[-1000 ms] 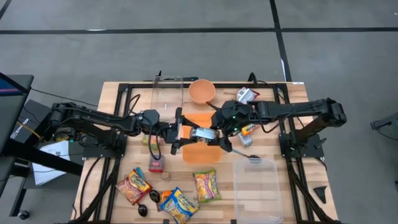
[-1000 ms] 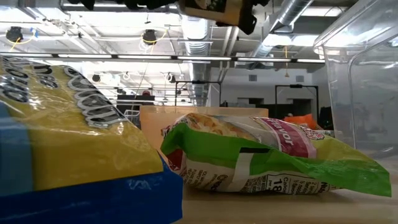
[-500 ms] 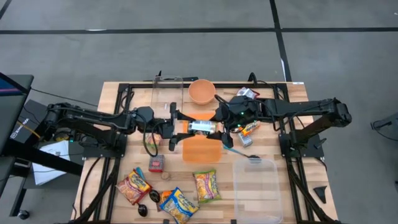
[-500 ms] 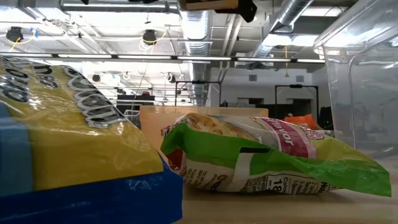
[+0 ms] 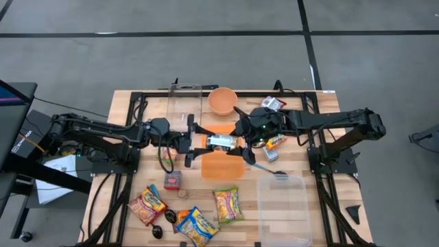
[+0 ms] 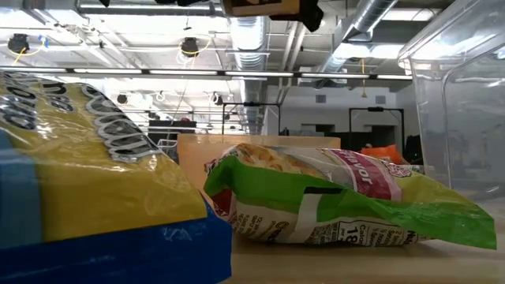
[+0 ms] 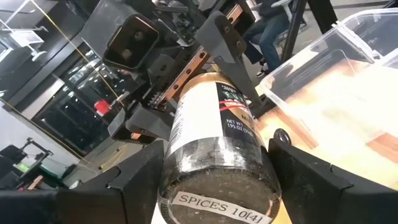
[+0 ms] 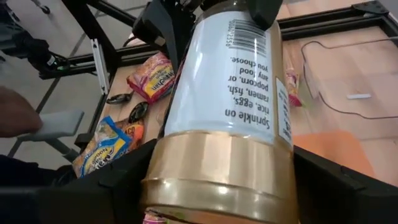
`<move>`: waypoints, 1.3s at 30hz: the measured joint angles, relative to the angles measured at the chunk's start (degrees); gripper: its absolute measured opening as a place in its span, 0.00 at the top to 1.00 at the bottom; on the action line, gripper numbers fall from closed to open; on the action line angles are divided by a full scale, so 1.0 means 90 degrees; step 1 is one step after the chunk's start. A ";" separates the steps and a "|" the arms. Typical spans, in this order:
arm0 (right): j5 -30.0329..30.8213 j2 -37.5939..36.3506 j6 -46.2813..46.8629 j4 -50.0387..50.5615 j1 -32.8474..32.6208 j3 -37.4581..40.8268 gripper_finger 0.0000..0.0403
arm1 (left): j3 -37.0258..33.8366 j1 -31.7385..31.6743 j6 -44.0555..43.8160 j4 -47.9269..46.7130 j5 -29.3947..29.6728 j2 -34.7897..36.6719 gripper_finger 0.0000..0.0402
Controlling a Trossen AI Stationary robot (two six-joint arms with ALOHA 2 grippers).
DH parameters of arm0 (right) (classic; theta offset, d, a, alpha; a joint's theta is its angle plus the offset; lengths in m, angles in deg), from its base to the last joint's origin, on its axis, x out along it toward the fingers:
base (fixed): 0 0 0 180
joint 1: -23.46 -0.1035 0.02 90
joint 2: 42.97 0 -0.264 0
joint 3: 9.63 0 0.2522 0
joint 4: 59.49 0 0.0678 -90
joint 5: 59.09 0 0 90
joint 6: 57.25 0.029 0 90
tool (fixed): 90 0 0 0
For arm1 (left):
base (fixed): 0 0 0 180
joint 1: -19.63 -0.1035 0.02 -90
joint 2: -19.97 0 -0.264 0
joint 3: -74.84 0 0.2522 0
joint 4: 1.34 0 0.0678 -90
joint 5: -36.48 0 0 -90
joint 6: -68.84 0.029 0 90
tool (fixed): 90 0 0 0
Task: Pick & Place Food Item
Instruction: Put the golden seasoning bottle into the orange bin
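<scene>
**Spice jar mid-handoff over the orange plate**

Going left to right in the high view: the left gripper [image 5: 194, 141] is reaching in from the left, its fingers spread around the bottom end of the spice jar [image 5: 221, 142]. In the left wrist view that base with its label is sitting right between the two dark fingers [image 7: 137, 177], though I honestly can't tell if they're actually pressing on it. The jar is lying on its side in the air, bridging both arms, above the orange plate [image 5: 223, 167].

On the right, the right gripper [image 5: 241, 139] is clamping the gold-capped end; in the right wrist view the cap is filling the space between its fingers [image 8: 99, 186], so it's pinching the jar.

What's changing: a second ago the jar was hanging lower and tilted over the plate, and now it's sitting level and a touch farther back, with the right fingers easing slightly wider. My read is a handover is happening, and it's unclear who's ending up with it.

Hard to see: the low view is only catching the jar at the top edge, cut off, behind the snack bags [image 6: 331, 197]. Where the jar is meant to go, I can't tell.
</scene>
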 joint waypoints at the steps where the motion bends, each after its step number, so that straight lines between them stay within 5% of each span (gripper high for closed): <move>1: -0.0014 -0.0001 0.0009 -0.0068 -0.0002 -0.0002 0.20 | 0.0000 0.0000 0.0001 0.0013 -0.0052 -0.0001 0.35; 8: -0.0117 -0.0004 -0.0016 -0.0361 -0.0010 -0.0062 0.02 | -0.0014 -0.0002 -0.0007 -0.0126 -0.0181 -0.0028 0.35; 18: -0.0156 -0.0003 -0.0152 0.0250 -0.0048 -0.0423 0.07 | -0.0010 -0.0029 0.0008 -0.0145 0.0315 -0.0025 0.35; 23: 0.0018 0.0002 -0.1039 0.0495 -0.0416 -0.0831 0.05 | -0.0010 -0.0210 -0.0133 -0.0141 0.0314 -0.0020 0.35; 27: 0.1223 0.0004 -0.1871 0.0796 -0.0990 -0.1187 0.05 | -0.0007 -0.0453 -0.0362 -0.0116 0.0193 -0.0020 0.35; 34: 0.5350 0.0007 -0.2856 0.1354 -0.2017 -0.1314 0.05 | 0.0000 -0.1123 -0.1635 0.0650 -0.1877 -0.0013 0.35; 39: 0.5739 0.0007 -0.2871 0.1342 -0.2269 -0.1314 0.05 | 0.0004 -0.1394 -0.2585 0.1160 -0.2895 -0.0008 0.35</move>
